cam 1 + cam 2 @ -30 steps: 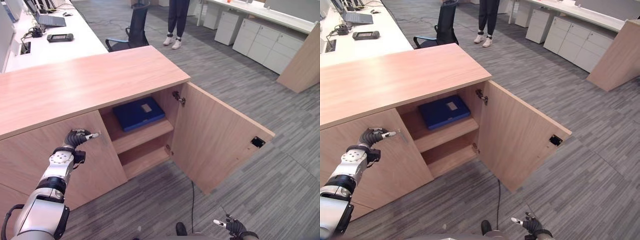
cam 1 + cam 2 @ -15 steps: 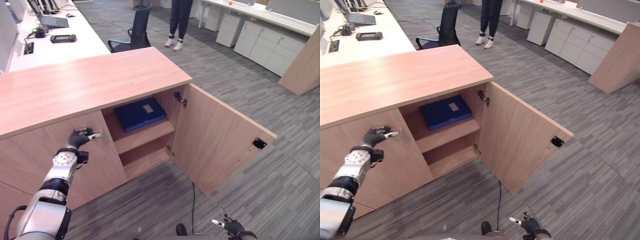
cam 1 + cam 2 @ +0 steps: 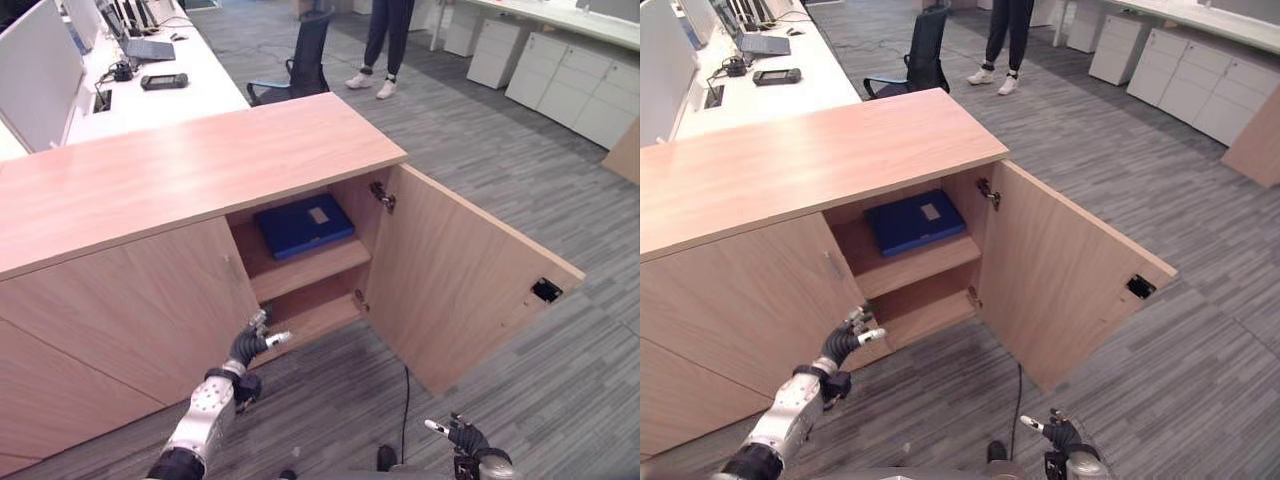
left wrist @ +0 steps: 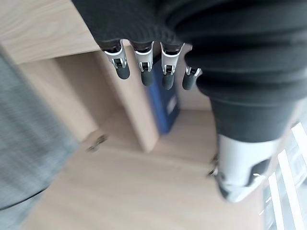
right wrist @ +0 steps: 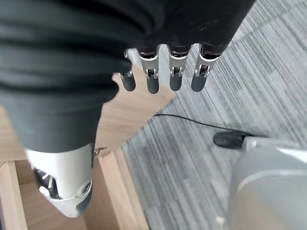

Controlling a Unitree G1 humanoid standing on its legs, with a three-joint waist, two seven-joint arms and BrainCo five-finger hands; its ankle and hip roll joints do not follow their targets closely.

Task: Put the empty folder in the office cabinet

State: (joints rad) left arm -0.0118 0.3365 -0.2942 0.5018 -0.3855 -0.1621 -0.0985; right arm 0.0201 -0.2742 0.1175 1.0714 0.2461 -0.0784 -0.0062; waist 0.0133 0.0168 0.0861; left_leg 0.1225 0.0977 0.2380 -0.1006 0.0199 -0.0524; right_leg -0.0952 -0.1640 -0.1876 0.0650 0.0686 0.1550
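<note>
Blue folder (image 3: 303, 224) lies on the cabinet's (image 3: 200, 170) upper shelf; door (image 3: 460, 285) remains open; both hands, left hand (image 3: 248, 345) and right hand (image 3: 462, 437), hang empty, fingers relaxed

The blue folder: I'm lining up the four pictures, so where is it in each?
Left eye view: blue folder flat on the upper shelf.
Right eye view: same shelf.
Left wrist view: blue strip past the fingers.
Right wrist view: not in it.
Shared landmark: open cabinet door.

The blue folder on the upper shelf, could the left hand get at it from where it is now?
Probably yes. The cabinet door stands wide open, and the blue folder lies flat on the upper shelf with nothing in front of it. The left hand, open and empty, hangs below the opening, so it must rise.
</note>
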